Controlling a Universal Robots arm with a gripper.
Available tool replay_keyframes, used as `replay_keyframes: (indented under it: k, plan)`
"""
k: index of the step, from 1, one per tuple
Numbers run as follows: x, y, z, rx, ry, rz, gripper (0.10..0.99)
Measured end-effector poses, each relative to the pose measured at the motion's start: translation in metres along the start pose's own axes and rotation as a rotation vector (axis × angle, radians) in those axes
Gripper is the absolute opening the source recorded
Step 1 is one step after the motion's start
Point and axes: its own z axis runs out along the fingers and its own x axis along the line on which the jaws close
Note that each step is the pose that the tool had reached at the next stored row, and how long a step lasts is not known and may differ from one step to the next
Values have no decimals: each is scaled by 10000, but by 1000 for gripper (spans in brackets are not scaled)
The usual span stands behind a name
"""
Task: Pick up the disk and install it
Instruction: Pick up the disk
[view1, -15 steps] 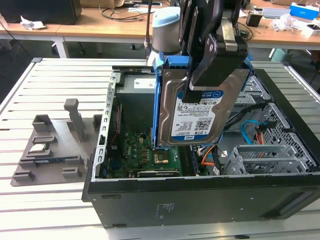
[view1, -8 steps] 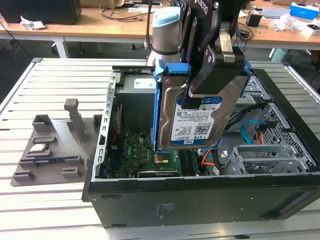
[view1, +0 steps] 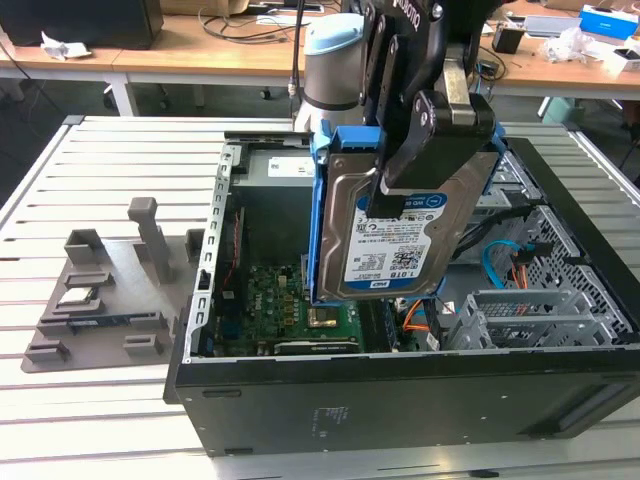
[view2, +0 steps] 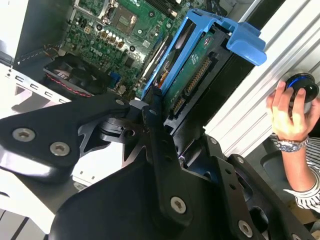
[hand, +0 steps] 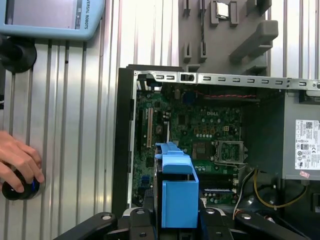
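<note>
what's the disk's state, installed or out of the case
Out: the disk hangs on edge above the open computer case, clamped in the gripper, not seated in any bay.

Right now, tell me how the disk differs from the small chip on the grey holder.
The disk hangs upright, clamped in the gripper above the open case; the chip lies flat in the grey holder. The disk is far larger, rectangular, with blue rails; the chip is small, square. Both are silver.

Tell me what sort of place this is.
Probably a robotics lab or test workshop: an open computer case lies on a slatted metal bench, desks with cables and clutter stand behind, and the gripper holds the disk above the case.
</note>
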Motion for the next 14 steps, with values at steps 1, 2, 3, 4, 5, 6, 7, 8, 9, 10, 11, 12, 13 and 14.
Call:
replay_keyframes:
  k: [1, 2, 3, 4, 5, 6, 7, 8, 9, 10, 11, 12, 13, 14]
  plan:
    - [0, -16, -1, 0, 1, 0, 365]
    - [2, -63, -3, 0, 0, -1, 365]
    - [3, -109, -6, 0, 1, -1, 365]
    - [4, -136, -7, 0, 1, -1, 365]
    - [5, -156, -8, 0, 1, 0, 365]
    - [6, -195, -10, 0, 0, 0, 365]
    - [6, -218, -11, 0, 1, -1, 365]
    - [7, -244, -12, 0, 0, -1, 365]
    - [8, -276, -13, 0, 0, -1, 365]
    - [9, -303, -15, 0, 0, 0, 365]
    - [10, -330, -16, 0, 1, 1, 365]
    - [10, -355, -18, 1, 2, 1, 365]
    - [12, -404, -20, 0, 1, -1, 365]
    - [13, -436, -22, -1, 2, -1, 365]
